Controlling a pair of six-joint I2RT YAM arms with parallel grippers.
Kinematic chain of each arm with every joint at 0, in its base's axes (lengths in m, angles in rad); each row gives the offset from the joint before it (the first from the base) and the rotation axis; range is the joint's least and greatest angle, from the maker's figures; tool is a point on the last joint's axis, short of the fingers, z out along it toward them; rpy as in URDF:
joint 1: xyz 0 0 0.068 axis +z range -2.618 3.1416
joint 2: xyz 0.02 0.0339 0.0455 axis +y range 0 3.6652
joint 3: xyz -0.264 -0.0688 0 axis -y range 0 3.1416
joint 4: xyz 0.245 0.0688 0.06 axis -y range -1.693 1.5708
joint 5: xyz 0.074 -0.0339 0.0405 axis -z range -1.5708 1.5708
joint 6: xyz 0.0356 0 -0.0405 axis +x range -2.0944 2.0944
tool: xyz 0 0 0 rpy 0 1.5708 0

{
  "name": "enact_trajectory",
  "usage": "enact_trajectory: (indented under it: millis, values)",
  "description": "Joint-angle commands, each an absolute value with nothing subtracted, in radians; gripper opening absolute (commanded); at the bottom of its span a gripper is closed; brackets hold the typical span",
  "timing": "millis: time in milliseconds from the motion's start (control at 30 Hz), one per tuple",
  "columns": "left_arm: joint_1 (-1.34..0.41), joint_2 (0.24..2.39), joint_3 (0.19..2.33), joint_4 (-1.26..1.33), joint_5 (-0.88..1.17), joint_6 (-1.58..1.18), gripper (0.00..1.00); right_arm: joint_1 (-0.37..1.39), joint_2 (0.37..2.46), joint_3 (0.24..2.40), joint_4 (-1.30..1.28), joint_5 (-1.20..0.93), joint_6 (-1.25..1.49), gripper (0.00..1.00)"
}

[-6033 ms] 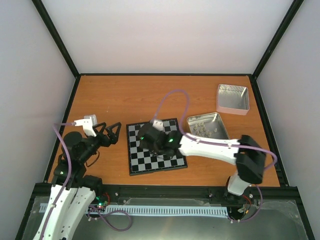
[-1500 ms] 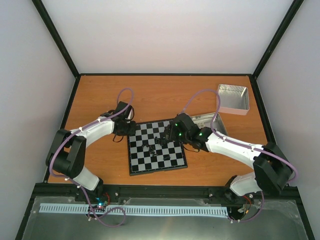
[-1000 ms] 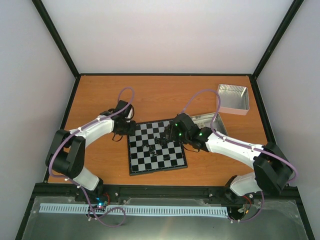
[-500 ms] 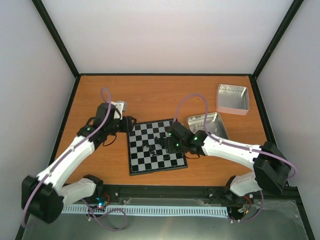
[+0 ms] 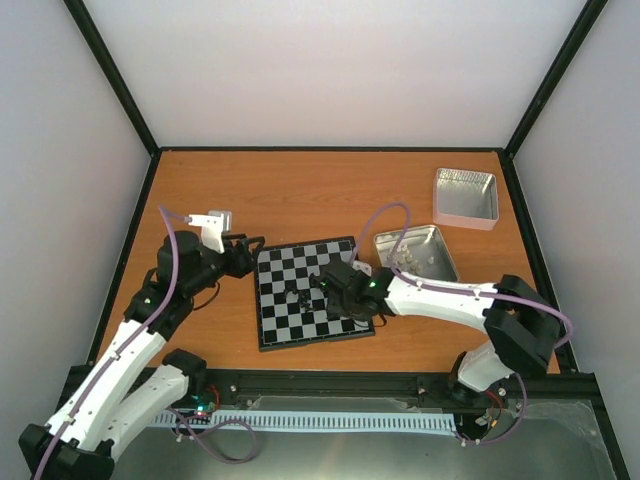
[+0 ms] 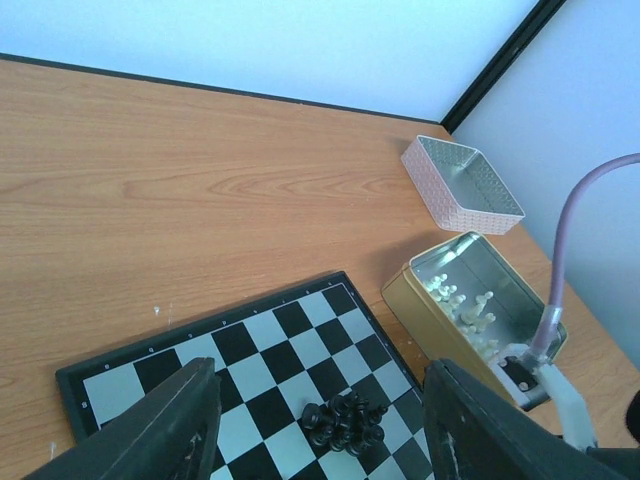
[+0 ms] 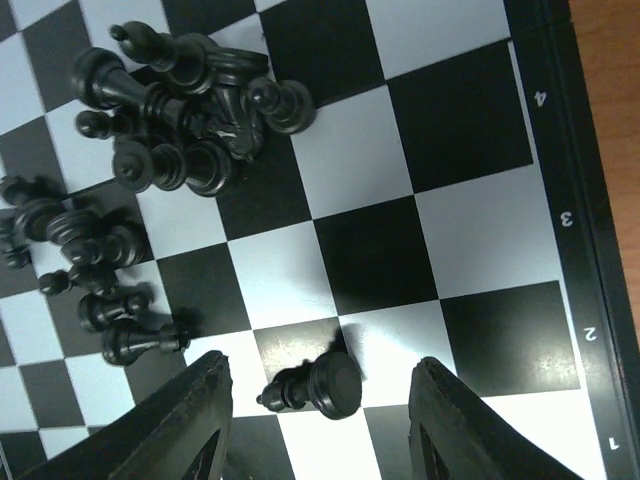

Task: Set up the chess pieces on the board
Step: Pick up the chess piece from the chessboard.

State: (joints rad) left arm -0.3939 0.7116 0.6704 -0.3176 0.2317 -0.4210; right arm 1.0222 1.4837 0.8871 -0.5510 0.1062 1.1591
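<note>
The board [image 5: 285, 265] lies mid-table. Several black chess pieces [image 5: 299, 296] lie in a heap near its middle; in the right wrist view the heap [image 7: 190, 110] is at upper left, with more fallen pieces [image 7: 90, 270] below it. One black piece [image 7: 315, 385] lies on its side between the fingers of my right gripper [image 7: 325, 425], which is open and touches nothing. That gripper [image 5: 333, 288] hangs low over the board's right half. My left gripper [image 5: 243, 257] is open and empty just off the board's left edge; its view shows the board [image 6: 215, 350] and the heap [image 6: 345, 420].
An open gold tin [image 5: 415, 250] holding cream-white pieces sits right of the board, also seen from the left wrist as the tin [image 6: 420, 300]. A second, empty tin [image 5: 466, 196] stands at the far right corner. Black frame posts edge the table.
The left arm drew back from the board's far-left corner toward the near left and its jaws widened. The right gripper slid nearer over the board and its jaws narrowed around the lying piece.
</note>
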Motion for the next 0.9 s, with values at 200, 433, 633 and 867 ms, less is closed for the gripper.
enact_trajectory:
  millis: [200, 433, 633, 867]
  values:
    - [-0.402, 0.623, 0.686, -0.405, 0.173, -0.411, 0.59, 1.107, 1.637, 1.058, -0.799, 0.266, 1.311, 0.49]
    - [-0.402, 0.581, 0.678, -0.412, 0.158, -0.408, 0.60, 1.117, 1.711, 1.135, -0.830, 0.266, 1.298, 0.41]
    - [-0.402, 0.580, 0.679, -0.417, 0.156, -0.410, 0.61, 1.123, 1.766, 1.177, -0.838, 0.258, 1.284, 0.38]
    - [-0.402, 0.587, 0.680, -0.418, 0.153, -0.409, 0.61, 1.123, 1.787, 1.183, -0.847, 0.250, 1.239, 0.35]
